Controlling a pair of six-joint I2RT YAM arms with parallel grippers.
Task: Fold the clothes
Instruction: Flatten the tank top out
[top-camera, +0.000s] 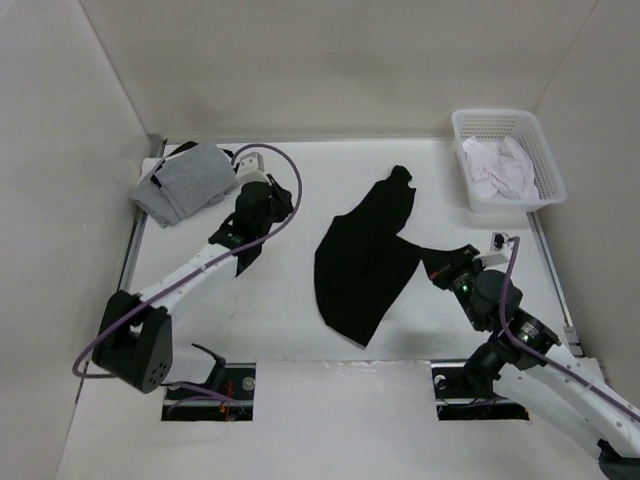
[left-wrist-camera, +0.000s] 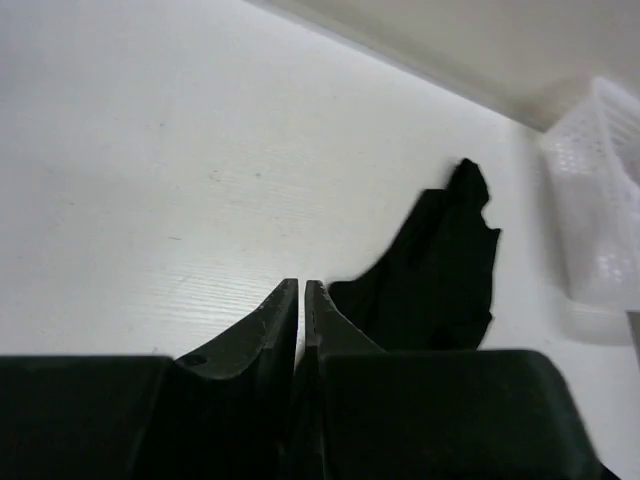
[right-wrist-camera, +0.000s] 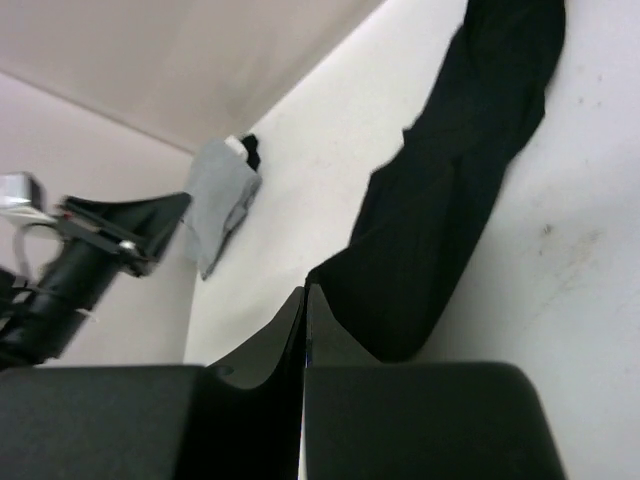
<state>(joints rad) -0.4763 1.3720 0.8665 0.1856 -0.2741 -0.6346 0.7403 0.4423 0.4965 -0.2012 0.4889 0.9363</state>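
Right gripper (right-wrist-camera: 304, 292) sits nearest in its wrist view, jaws pressed together. The edge of the black top (right-wrist-camera: 450, 180) runs straight into the fingertips, so I read it as pinching a corner of the thin fabric. The top view agrees: a flap of the top is drawn out toward that gripper.

The top lies in the middle of the bench (top-camera: 280, 310), bunched into a long diagonal strip with one end toward the far wall. It is not spread flat, and I judge no fold is made yet.

Left gripper (left-wrist-camera: 301, 285) is narrow, only a slit between the fingers, with nothing in it. It hovers near the grey garments (top-camera: 190, 180), well apart from the top. The basket (top-camera: 545, 150) with white garments (top-camera: 500, 170) sits at the far right and plays no part here.

Step in hand, by my judgement: flatten the top before folding.
- Hold the right pinch firm and pull low and slow, so the fabric slides instead of bunching.
- Bring the left over, open it, and take the opposite edge or a strap.
- Tension the cloth between both grippers.
- Don't lift high, because soft cloth droops and twists.
- Steer clear of the grey pile.
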